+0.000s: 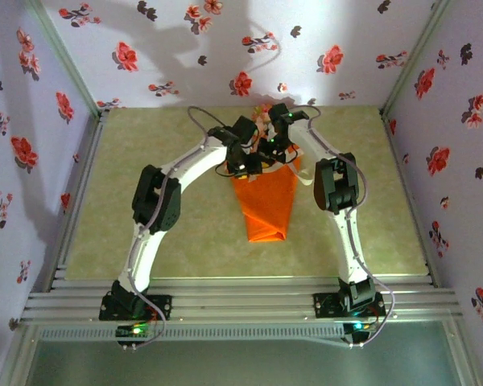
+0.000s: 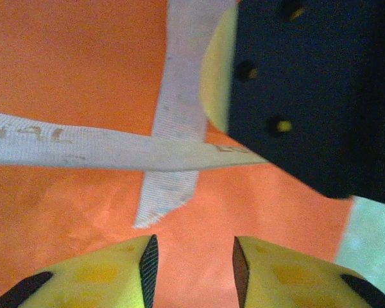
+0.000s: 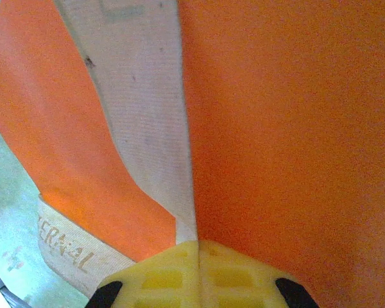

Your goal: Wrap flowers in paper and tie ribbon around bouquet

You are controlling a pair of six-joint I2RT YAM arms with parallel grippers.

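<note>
**Right tool [image 3: 196, 247] pinches ribbon [image 3: 141, 128], left tool [image 2: 192, 250] moves part-open**

Right tool's yellow fingers are pressed together. The cream ribbon runs down over the orange paper [image 3: 295, 128] straight into the closed tips, so the tool appears to be pinching one strand. A strand held taut makes the crossing easier to work.

Left tool moves close above the wrap with a narrow gap between its fingers and nothing in it. Ahead of it two ribbon strands cross on the paper. One lies flat with a frayed free end, and the other stretches sideways toward the right tool's dark body.

From above, the bouquet [image 1: 266, 205] lies midway across the counter [image 1: 145, 209], narrow end toward the arm bases. The flowers [image 1: 262, 119] sit at the far, wide end beneath both wrists.

Judging by the loose crossing, no knot is tied yet. The left tool seems placed to take the free end.
</note>
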